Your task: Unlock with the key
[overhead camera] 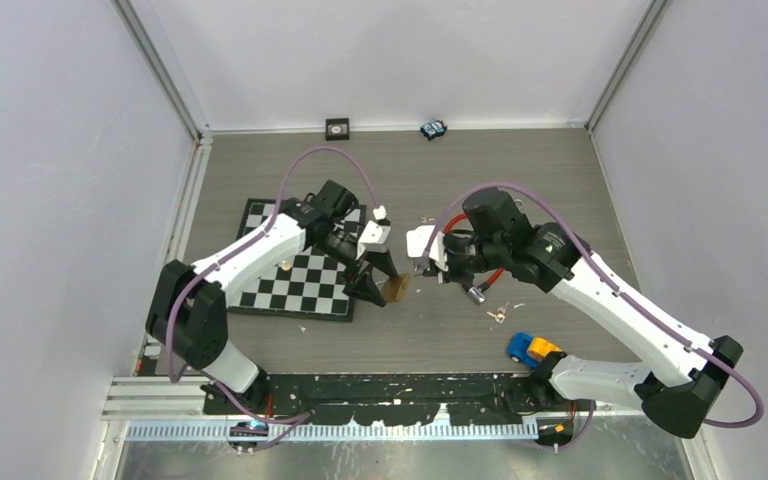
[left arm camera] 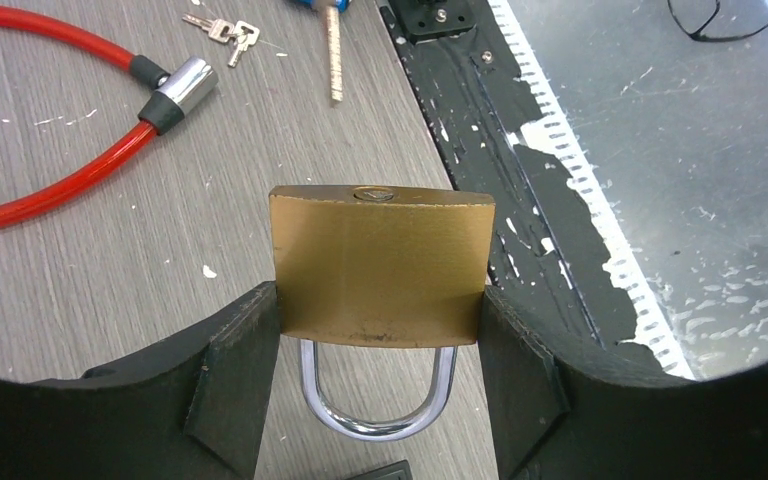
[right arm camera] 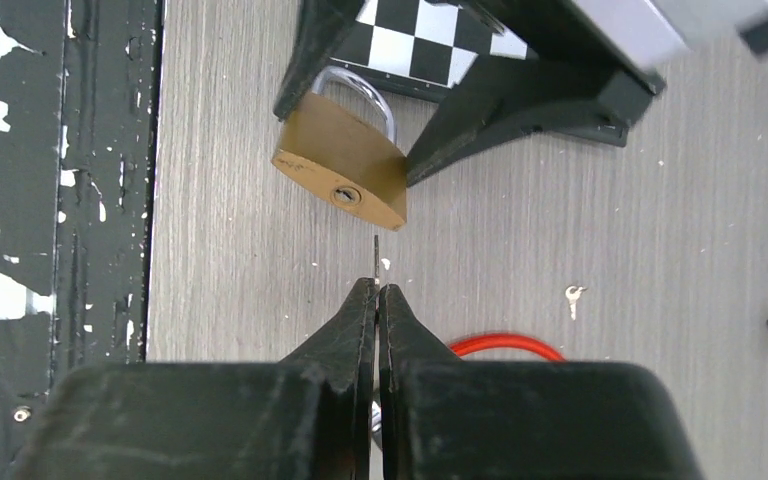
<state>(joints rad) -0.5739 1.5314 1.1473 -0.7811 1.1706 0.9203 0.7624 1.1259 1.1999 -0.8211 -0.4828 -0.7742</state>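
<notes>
My left gripper (left arm camera: 378, 302) is shut on a brass padlock (left arm camera: 380, 265), its fingers pressing the body's two sides. The silver shackle (left arm camera: 375, 420) is closed and points back toward the wrist; the keyhole end faces away. In the top view the padlock (overhead camera: 394, 289) hangs well above the table between the two arms. My right gripper (right arm camera: 377, 290) is shut on the key (right arm camera: 376, 255), whose thin blade sticks out edge-on. The blade tip stands a short gap from the padlock (right arm camera: 345, 165), slightly right of the keyhole (right arm camera: 342, 195). The key's head is hidden between the fingers.
A red cable lock (left arm camera: 50, 185) with a silver head (left arm camera: 185, 85) lies under my right arm. A bunch of keys (overhead camera: 497, 315) and a blue-and-yellow toy (overhead camera: 532, 349) lie nearer the front. A chessboard (overhead camera: 300, 275) sits left. A loose small key (right arm camera: 573, 297) lies on the table.
</notes>
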